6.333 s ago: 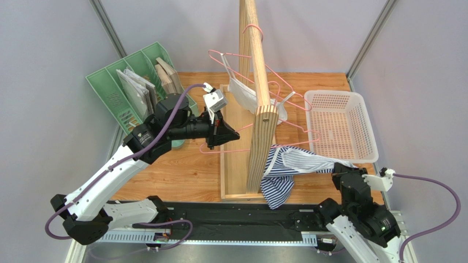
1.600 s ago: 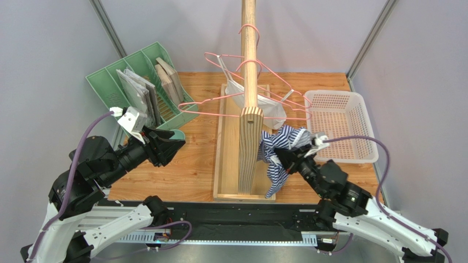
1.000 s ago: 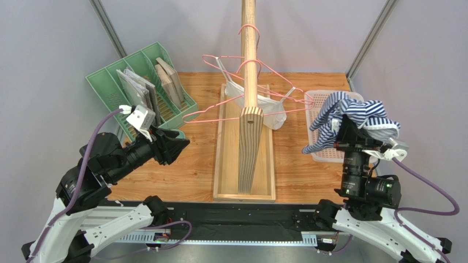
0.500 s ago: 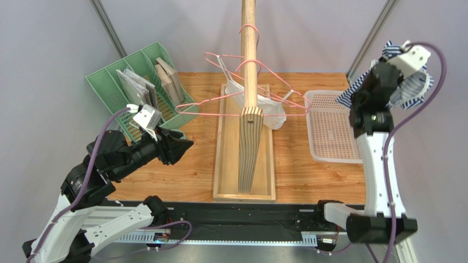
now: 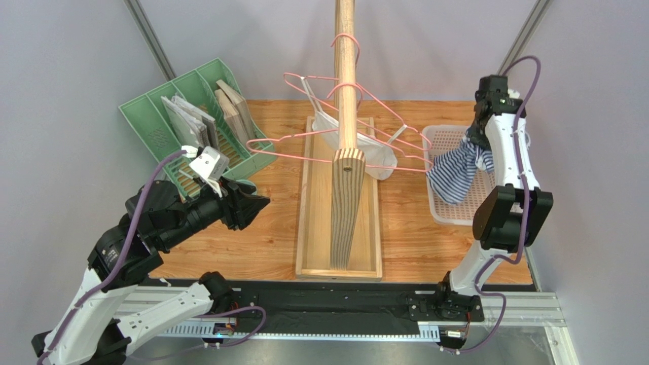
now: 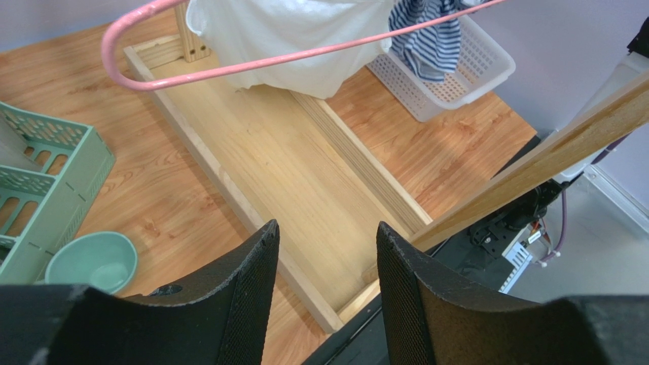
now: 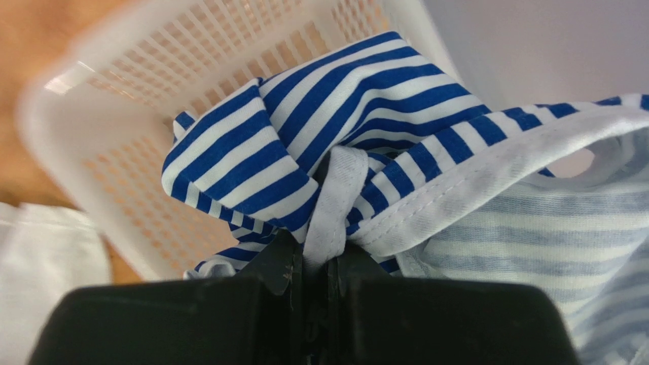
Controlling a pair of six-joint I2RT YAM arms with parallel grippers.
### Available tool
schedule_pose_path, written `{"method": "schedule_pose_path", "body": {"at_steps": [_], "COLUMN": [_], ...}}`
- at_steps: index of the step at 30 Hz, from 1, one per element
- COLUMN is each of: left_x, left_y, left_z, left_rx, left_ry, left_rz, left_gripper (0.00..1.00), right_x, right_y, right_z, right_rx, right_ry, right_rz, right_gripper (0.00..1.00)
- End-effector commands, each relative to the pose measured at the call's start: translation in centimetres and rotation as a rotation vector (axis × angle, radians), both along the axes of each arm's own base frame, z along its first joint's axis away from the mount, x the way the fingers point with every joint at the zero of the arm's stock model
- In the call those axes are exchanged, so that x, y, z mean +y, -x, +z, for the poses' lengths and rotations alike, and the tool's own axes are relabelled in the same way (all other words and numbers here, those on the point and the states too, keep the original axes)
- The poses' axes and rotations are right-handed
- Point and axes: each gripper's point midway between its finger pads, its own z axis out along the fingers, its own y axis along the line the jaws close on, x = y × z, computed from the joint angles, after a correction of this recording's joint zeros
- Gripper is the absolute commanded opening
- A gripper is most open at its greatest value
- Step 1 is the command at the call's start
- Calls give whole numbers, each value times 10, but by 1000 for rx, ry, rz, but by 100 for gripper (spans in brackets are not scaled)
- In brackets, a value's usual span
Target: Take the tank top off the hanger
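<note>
Striped tank top (image 5: 455, 173) hangs from the right tool (image 5: 475, 139), swung toward the front left, off the hanger, with its long axis aslant. Its lower end dips into the white basket (image 5: 465, 220) beneath; whether it touches the bottom I cannot tell. That tool pinches a bunched, white-hemmed fold. The left tool (image 6: 327, 236), far across the wooden rack (image 5: 346, 190), is spread and empty, so the drop likely falls to the right arm.
</note>
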Motion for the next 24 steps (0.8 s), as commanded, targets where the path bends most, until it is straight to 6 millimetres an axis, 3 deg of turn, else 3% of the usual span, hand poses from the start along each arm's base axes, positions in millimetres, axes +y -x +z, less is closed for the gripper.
{"method": "schedule_pose_path", "body": {"at_steps": [1, 7, 16, 17, 20, 24], "left_x": [-5, -8, -7, -7, -5, -3], "left_y": [2, 3, 5, 5, 8, 12], "left_z": [-2, -3, -7, -5, 2, 5], "left_rx": [-1, 7, 18, 14, 3, -3], "left_ry": [-7, 0, 8, 12, 29, 49], "left_rz": [-34, -48, -46, -45, -45, -55], "left_gripper": [56, 54, 53, 53, 53, 53], "right_x": [-13, -18, -16, -15, -11, -7], "right_y": [23, 13, -2, -2, -3, 3], "right_z": [-42, -94, -129, -139, -146, -136], "right_rx": [63, 139, 197, 226, 277, 285], "right_ry": [-32, -58, -96, -106, -129, -136], "right_rz": [-69, -89, -74, -77, -60, -50], "right_gripper": [0, 12, 22, 28, 50, 64]}}
